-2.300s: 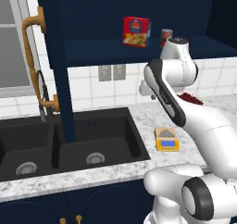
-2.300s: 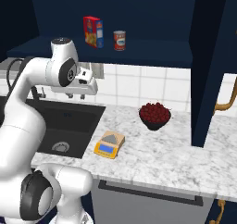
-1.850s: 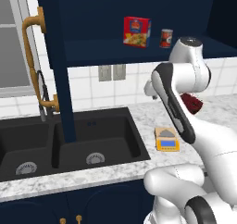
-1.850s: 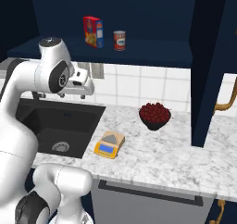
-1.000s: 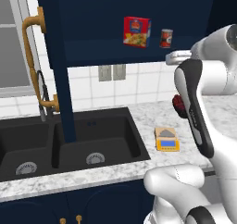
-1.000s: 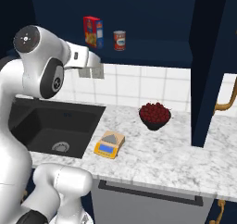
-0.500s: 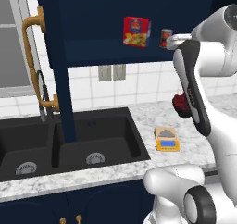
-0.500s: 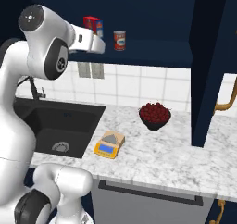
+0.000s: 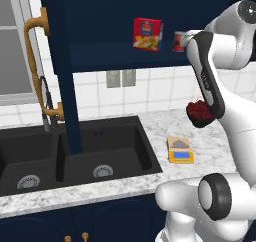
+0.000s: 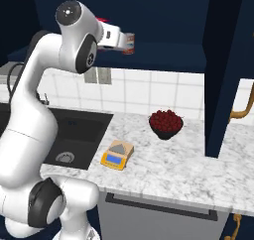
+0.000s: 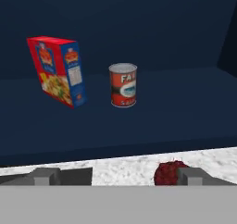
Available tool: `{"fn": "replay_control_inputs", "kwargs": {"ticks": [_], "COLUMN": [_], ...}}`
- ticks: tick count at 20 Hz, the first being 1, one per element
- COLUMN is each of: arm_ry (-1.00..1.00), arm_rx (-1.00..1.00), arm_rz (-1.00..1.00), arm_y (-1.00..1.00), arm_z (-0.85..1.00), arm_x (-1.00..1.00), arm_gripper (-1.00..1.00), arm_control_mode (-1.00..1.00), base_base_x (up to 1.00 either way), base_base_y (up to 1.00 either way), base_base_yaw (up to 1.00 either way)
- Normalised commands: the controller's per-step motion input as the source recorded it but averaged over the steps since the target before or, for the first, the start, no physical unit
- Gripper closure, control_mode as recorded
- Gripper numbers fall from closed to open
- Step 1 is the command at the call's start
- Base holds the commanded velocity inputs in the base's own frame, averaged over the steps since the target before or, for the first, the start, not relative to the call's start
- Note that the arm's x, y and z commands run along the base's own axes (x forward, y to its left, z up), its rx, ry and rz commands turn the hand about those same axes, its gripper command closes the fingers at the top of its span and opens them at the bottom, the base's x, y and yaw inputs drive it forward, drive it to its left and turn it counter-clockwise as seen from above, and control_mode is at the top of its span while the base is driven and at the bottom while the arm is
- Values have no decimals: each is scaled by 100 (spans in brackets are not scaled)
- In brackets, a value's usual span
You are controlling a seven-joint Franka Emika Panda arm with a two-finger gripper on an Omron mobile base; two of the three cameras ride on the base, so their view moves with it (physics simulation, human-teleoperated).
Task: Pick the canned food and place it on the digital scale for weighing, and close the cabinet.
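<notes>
rising from counter height, the arm is now bringing the gripper [image 10: 130,41] level with the cabinet [image 9: 100,31] shelf, jaws spread wide. the canned food [image 11: 123,85] is standing upright beside a red box [image 11: 57,70]. rigid, probably smooth and fairly heavy, best gripped across its sides.

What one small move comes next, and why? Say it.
Probably ease the hand straight forward toward the canned food. It stands upright on the open cabinet shelf, ahead of the open gripper, whose fingers are not yet around it.
</notes>
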Motion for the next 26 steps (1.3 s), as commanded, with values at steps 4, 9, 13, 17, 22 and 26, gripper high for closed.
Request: {"fn": "replay_control_inputs", "kwargs": {"ticks": [4,9,13,17,22,26], "arm_ry": [0,0,0,0,0,0], "arm_rx": [0,0,0,0,1,0], "arm_rz": [1,0,0,0,2,3], "arm_y": [-4,0,-2,-4,-18,-11], "arm_z": [-4,-10,-11,-15,-3,-3], "arm_x": [75,68,55,48,29,26], "arm_gripper": [-100,-100,-100,-100,-100,-100], "arm_control_mode": [-100,-100,-100,-100,-100,-100], "base_base_x": [0,0,0,0,0,0], "base_base_y": [0,0,0,0,0,0], "base_base_yaw": [0,0,0,0,0,0]}}
